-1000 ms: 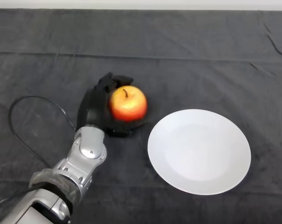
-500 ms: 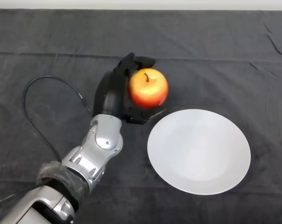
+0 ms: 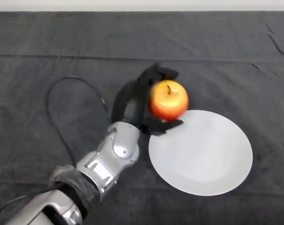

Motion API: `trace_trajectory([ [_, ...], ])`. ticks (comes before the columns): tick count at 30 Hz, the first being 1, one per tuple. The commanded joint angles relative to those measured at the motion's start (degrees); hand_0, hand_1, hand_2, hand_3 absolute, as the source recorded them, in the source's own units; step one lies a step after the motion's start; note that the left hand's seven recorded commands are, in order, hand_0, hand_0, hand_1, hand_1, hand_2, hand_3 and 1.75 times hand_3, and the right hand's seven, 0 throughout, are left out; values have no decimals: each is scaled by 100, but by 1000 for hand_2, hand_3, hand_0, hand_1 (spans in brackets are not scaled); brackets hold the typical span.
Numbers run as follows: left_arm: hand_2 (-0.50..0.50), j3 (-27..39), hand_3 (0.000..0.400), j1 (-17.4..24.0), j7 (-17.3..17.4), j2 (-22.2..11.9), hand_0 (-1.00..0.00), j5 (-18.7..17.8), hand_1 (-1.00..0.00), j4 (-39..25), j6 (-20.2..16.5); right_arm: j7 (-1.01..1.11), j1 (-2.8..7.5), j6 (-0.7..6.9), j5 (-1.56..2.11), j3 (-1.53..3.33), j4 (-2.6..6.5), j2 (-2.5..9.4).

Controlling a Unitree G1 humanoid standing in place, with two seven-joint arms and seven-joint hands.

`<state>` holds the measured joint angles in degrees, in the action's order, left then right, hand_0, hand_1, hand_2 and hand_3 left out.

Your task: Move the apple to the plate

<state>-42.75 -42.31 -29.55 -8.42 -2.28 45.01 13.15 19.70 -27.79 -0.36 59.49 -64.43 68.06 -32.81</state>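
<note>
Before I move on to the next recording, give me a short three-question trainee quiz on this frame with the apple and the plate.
1. True or false: the red-and-yellow apple lies flat in the middle of the round white plate.
2. Multiple choice: what is the robot's black left hand doing? A) resting open on the dark cloth; B) curled round the apple; C) pressing on the plate.
3. Fill in: the apple is held over the plate's ____ edge, far left or near right?

Key: 1 false, it is in the hand at the plate's rim. 2 B. 3 far left.
</note>
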Motion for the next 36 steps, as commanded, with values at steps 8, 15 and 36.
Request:
trace_trajectory([
  [8, 0, -557, 400, -418, 65, 33, -1000, -295, -1000, -346, -141, 7, -71, -35, 57, -37, -85, -25],
  [15, 0, -947, 400, -442, 87, 71, -1000, -494, -1000, -353, -120, 8, -71, -35, 58, -38, -82, -27],
  [36, 0, -1633, 400, -561, 342, 60, -1000, -927, -1000, -240, -73, 16, -76, -35, 62, -43, -65, -35],
])
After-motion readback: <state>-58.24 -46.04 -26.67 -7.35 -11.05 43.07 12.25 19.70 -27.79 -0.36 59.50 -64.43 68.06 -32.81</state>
